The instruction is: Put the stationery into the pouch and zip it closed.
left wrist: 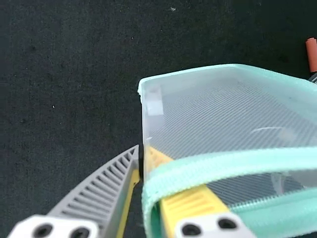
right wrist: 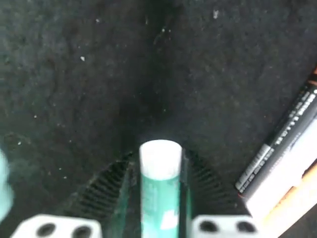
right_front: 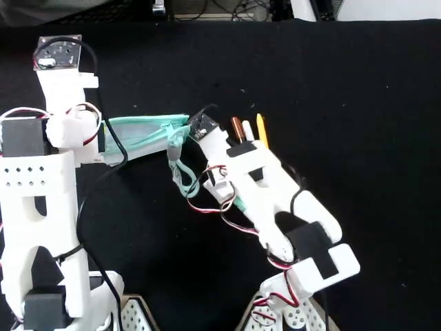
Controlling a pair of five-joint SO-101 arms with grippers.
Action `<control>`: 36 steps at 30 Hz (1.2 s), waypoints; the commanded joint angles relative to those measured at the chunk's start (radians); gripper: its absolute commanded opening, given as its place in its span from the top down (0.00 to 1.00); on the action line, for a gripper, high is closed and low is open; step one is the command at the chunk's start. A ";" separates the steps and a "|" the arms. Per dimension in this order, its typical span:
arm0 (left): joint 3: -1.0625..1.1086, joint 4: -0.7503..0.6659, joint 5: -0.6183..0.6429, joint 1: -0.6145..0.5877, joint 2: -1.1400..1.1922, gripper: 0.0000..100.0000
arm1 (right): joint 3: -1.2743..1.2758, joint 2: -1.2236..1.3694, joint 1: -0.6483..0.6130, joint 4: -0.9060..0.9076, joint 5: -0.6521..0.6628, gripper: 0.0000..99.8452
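1. High view: a black-clothed table. The pouch lies between the arms, one end at the left gripper and the other by the right gripper. Three pens lie just beside the right arm.
2. Left wrist view: the left gripper pinches the pouch rim, one finger inside and one outside. I judge the pouch thin, floppy and slick, so I would hold it by the stitched trim.
3. Right wrist view: the right gripper is closing on a green-white stick. I judge the stick light, stiff and prone to roll, so I would grip it mid-barrel.
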 commanded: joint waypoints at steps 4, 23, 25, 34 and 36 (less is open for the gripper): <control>0.002 0.002 -0.005 0.013 -0.006 0.97 | -0.016 0.007 0.002 0.026 -0.005 0.97; 0.002 0.002 -0.005 0.015 -0.006 0.97 | 0.387 -1.113 0.003 0.124 -0.011 0.99; 0.002 0.002 -0.005 0.015 -0.006 0.97 | 0.381 -1.257 0.002 0.157 -0.011 0.99; 0.002 0.002 -0.005 0.016 -0.006 0.97 | 0.338 -1.653 -0.005 0.005 -0.005 0.99; 0.002 0.002 -0.005 0.016 -0.006 0.97 | 0.375 -1.658 -0.005 -0.150 -0.005 0.99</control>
